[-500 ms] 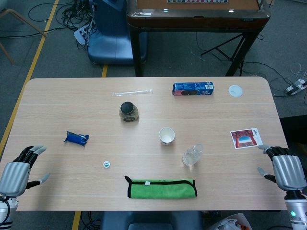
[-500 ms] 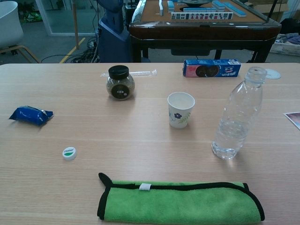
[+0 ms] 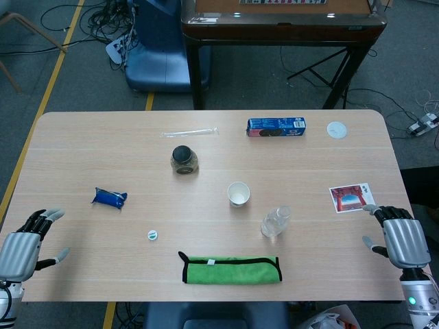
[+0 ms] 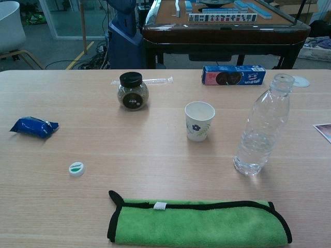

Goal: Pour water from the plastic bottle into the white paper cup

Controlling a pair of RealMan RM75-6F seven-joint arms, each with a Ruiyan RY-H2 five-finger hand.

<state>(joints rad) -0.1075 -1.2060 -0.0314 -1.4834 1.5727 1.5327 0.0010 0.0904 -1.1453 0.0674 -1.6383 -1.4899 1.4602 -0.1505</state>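
The clear plastic bottle (image 3: 276, 221) (image 4: 261, 126) stands upright and uncapped on the table, holding a little water. The white paper cup (image 3: 238, 194) (image 4: 199, 120) stands upright just left of it and slightly farther back. Its small white-and-green cap (image 3: 152, 235) (image 4: 76, 169) lies on the table to the left. My left hand (image 3: 24, 248) hovers at the near left table edge, fingers apart, holding nothing. My right hand (image 3: 401, 240) is at the near right edge, also open and empty, well right of the bottle. Neither hand shows in the chest view.
A folded green cloth (image 3: 231, 269) (image 4: 199, 222) lies at the front. A dark-lidded jar (image 3: 184, 160), a blue snack packet (image 3: 109, 198), a blue biscuit box (image 3: 276, 127), a wrapped straw (image 3: 189, 131), a white lid (image 3: 337, 129) and a picture card (image 3: 352, 197) lie around the table (image 3: 82, 151).
My right hand has shifted slightly left and forward over the table edge. My left hand has stayed in place. The bottle and cup have not moved.
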